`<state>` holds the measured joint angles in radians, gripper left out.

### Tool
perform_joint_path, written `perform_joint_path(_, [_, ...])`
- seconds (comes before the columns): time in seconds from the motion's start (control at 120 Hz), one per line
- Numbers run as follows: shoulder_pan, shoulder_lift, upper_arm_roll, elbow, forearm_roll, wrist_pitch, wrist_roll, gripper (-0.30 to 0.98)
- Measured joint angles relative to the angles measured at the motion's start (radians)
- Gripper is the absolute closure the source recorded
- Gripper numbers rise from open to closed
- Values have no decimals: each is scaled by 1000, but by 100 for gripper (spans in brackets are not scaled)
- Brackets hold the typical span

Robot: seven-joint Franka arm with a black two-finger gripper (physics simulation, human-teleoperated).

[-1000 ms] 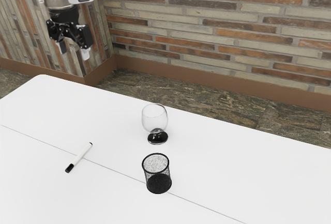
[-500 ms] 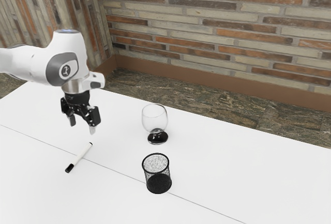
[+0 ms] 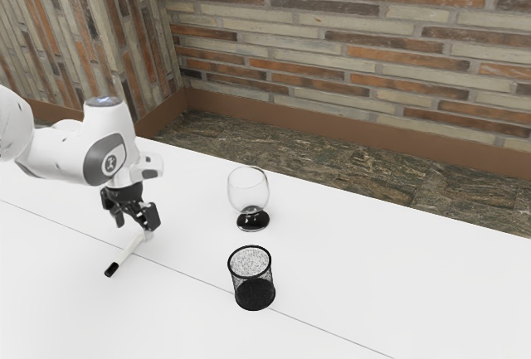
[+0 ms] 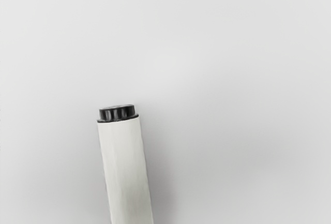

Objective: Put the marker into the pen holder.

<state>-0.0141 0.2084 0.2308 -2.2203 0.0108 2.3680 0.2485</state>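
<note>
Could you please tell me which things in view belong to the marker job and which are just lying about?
For the job:
- marker, lying down
- pen holder, standing upright
- gripper, open, at one end of the marker

Just there:
- glass with a black base, behind the pen holder

Our arm [image 3: 62, 158] wears smooth white, rounded shells. A dark grey panel [image 3: 98, 162] bears a small pale emblem [image 3: 110, 162], beneath a blue-grey round cap [image 3: 104, 101]. Toward the exterior view's right juts a white housing [image 3: 153, 165]; below, our gripper [image 3: 134, 229] is black, angular and knuckly.
</note>
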Motion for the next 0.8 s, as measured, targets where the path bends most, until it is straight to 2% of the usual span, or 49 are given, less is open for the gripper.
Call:
perform_joint_path(0.192, [0, 68, 5, 37, -31, -1, 0, 0])
perform_joint_path(0.6, [2, 92, 14, 41, -39, -1, 2, 8])
perform_joint_path(0.683, [2, 98, 15, 44, -39, 0, 2, 14])
perform_joint_path(0.8, [2, 99, 15, 49, -39, 1, 3, 33])
